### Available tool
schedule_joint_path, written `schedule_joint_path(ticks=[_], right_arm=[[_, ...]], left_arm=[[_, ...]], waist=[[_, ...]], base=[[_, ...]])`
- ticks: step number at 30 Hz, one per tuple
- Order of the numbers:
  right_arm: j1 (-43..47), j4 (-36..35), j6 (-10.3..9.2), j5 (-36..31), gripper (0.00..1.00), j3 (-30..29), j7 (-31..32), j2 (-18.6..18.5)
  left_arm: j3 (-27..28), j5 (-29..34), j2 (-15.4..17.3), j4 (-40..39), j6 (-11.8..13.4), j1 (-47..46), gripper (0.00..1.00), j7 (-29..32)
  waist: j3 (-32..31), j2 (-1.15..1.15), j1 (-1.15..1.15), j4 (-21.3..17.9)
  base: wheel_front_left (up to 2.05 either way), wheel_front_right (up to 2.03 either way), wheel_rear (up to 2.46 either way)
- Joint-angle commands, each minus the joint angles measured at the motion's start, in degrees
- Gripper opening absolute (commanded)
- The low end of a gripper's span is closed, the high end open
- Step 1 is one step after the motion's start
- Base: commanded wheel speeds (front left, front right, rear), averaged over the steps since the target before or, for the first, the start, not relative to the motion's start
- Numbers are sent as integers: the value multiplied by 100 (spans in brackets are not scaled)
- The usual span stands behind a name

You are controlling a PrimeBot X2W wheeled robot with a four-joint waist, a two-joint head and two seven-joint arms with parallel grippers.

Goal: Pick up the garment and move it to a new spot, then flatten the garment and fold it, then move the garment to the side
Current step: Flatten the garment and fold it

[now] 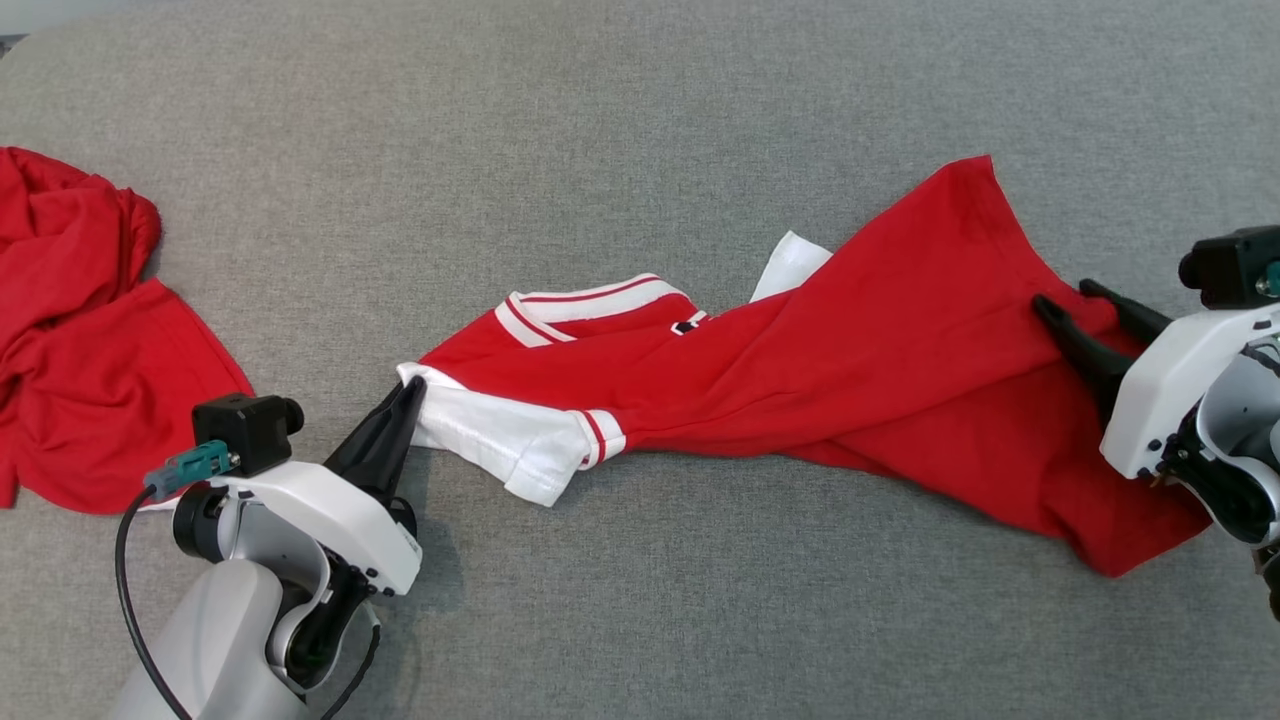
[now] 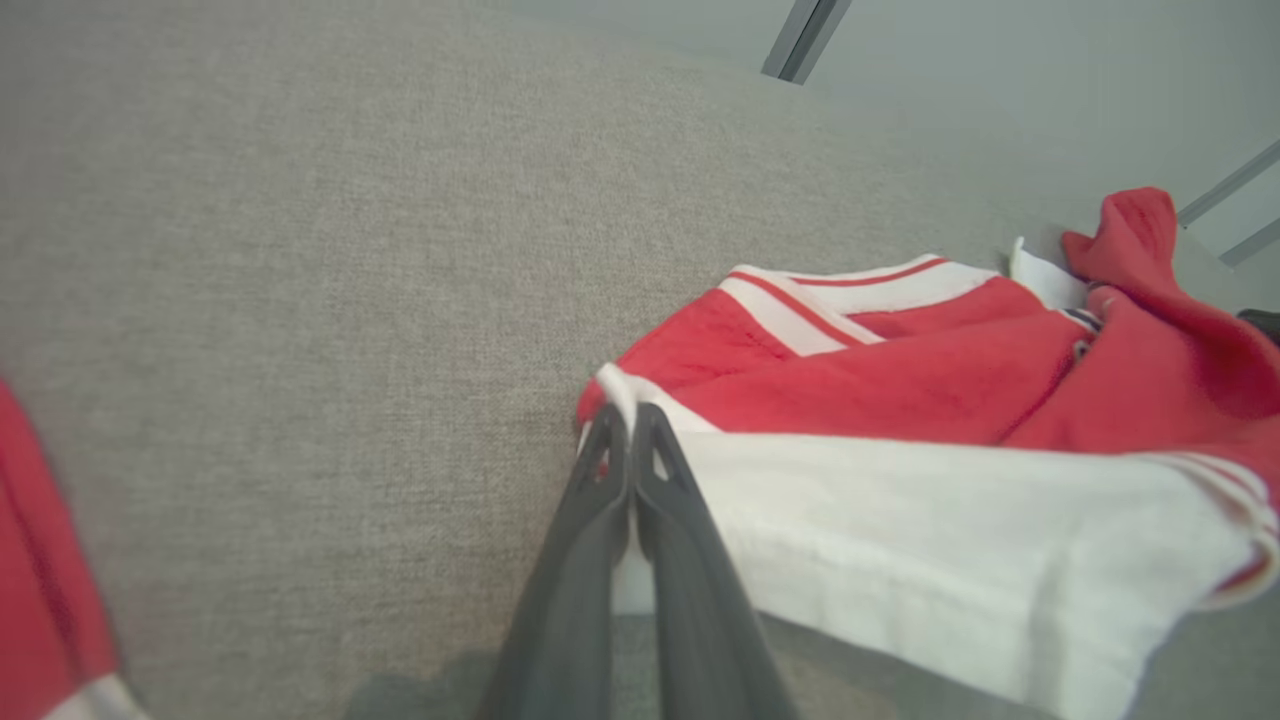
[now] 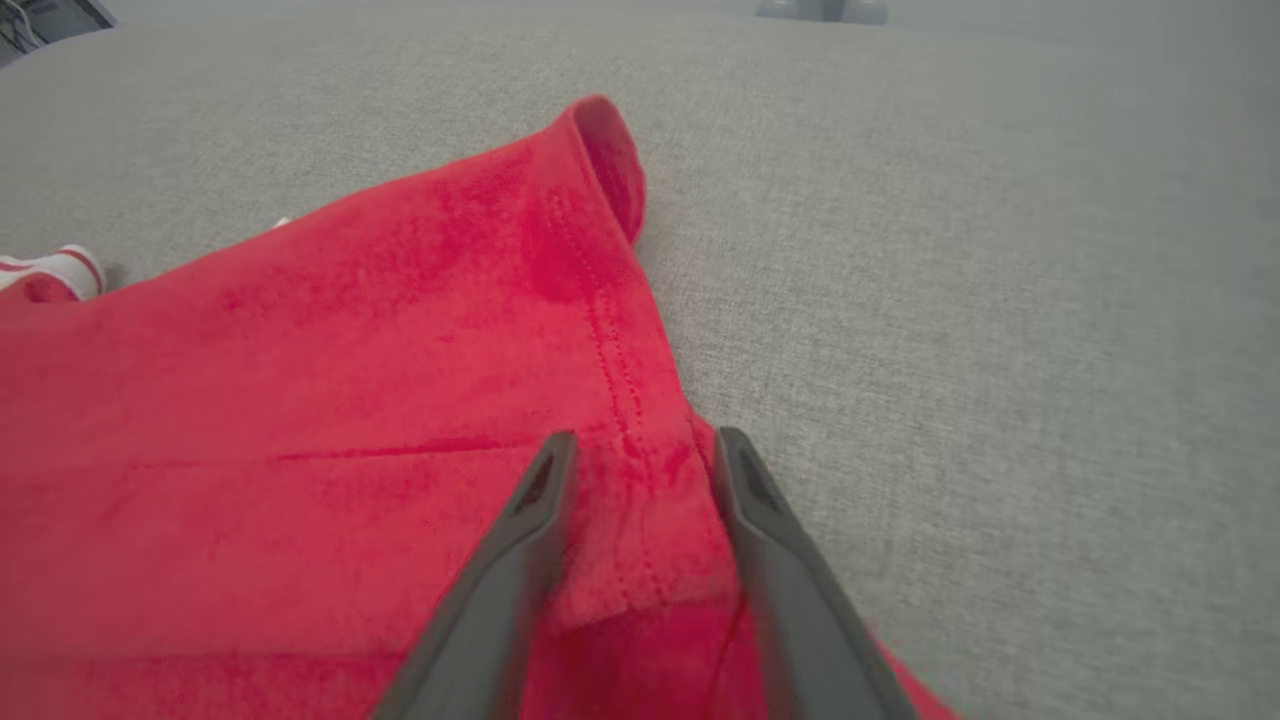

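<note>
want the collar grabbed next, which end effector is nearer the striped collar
Left. The left end effector grips the white sleeve just beside the striped collar; the right end effector straddles the far hem.

Bright, even, diffuse light across the head view, and no glare on the grey counter (image 1: 640,100). A soft shadow pools under the left pincer (image 1: 412,390) and its wrist, and a thin one runs along the lower edge of the red garment (image 1: 850,370). The weave is sharp here. The left wrist view is softer: its fingers (image 2: 565,600) blur toward the bottom edge, the other red cloth (image 2: 35,560) is smeared at the left, and the background is hazy. In the right wrist view the hem stitching is crisp, while the fingers (image 3: 495,600) go out of focus low down
</note>
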Motion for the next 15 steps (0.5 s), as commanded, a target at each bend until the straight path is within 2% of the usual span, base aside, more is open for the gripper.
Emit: schedule_joint_path(ticks=[1,8,15], right_arm=[[-164,-1,-1,107,0,132,-52,-125],[-303,-263,0,705,0,459,-565,-391],[-197,-819,0,1206,0,256,-1264,-564]], left_arm=[[-12,-26,17,31,-28,-103,0,-65],[50,64,85,-22,24,-167,0,-374],[171,153,213,-383,193,-151,0,-583]], waist=[[20,0,0,16],[-33,0,0,-18],[-165,0,0,-116]], base=[[0,0,0],[0,0,0],[0,0,0]])
